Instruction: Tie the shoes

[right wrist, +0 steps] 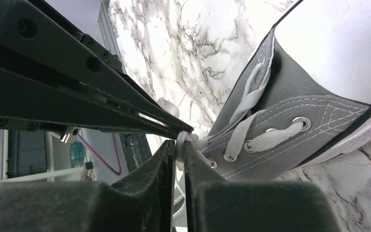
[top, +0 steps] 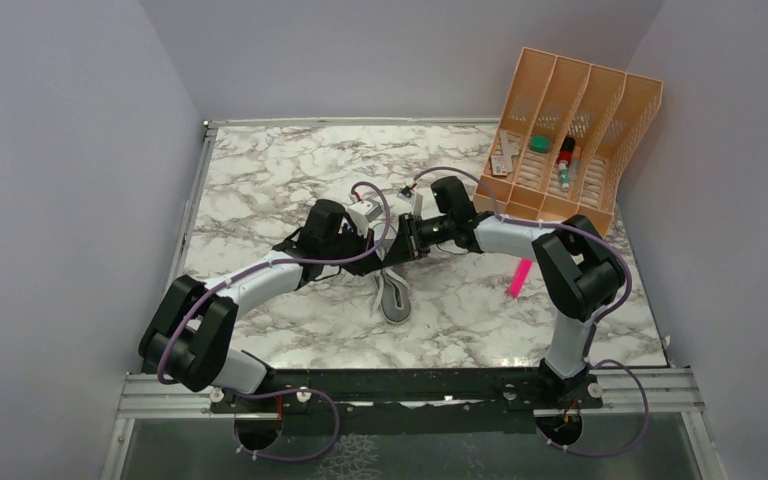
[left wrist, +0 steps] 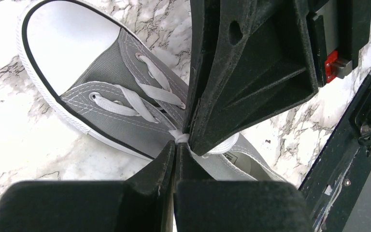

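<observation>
The grey sneaker (top: 394, 298) lies mid-way across the marble tabletop (top: 290, 160). Over its throat the left hand (left wrist: 176, 145) and right hand (right wrist: 179, 145) meet tip to tip, each clenched on the white lace (left wrist: 157, 92), probably so opposite pulls can tighten a crossing.

The sneaker (left wrist: 121, 126) is matt grey woven canvas with raised white stitching. Its toe cap (left wrist: 67, 43) is smooth white rubber. The laces (left wrist: 116, 107) are flat white woven cloth, threaded through shiny metal eyelets (right wrist: 301, 123). The left gripper (left wrist: 176, 145) has matt black fingers (left wrist: 157, 166), finely grainy, probably plastic. The table (top: 290, 150) has a smooth marble-patterned top.
</observation>
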### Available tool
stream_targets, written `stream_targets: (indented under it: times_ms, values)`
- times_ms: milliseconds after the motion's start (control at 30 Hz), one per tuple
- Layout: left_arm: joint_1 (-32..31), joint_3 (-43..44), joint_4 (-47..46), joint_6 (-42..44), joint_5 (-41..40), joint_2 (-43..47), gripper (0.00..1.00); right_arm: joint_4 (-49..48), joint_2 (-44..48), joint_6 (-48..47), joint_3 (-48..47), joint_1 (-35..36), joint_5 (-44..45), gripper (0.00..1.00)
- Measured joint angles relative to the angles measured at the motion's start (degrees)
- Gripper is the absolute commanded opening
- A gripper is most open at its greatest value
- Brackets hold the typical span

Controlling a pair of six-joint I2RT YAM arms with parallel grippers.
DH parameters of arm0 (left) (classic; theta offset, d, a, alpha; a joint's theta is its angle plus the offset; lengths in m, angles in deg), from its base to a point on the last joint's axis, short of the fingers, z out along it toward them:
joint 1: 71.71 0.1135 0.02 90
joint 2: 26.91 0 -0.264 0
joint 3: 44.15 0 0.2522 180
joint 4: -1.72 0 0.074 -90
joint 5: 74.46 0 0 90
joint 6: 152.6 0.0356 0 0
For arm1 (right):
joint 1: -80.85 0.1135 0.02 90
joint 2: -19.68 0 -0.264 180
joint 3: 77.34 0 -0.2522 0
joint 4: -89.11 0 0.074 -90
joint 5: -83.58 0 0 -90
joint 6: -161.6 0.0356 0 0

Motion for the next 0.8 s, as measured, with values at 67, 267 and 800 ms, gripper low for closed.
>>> stream_targets:
  times_ms: [67,267,800]
  values:
    - [-0.02,0.0,-0.13,0.11,-0.15,0.0,0.0,-0.92,0.2,0.9,0.7,0.0,-0.26,0.1]
    - [-0.37,0.0,-0.33,0.09,-0.2,-0.11,0.0,-4.02,0.61,3.8,3.19,-0.11,-0.98,0.1]
    - [-0.37,6.03,6.75,1.99,0.55,-3.63,0.26,6.75,4.26,-8.33,0.33,0.83,9.11,0.01]
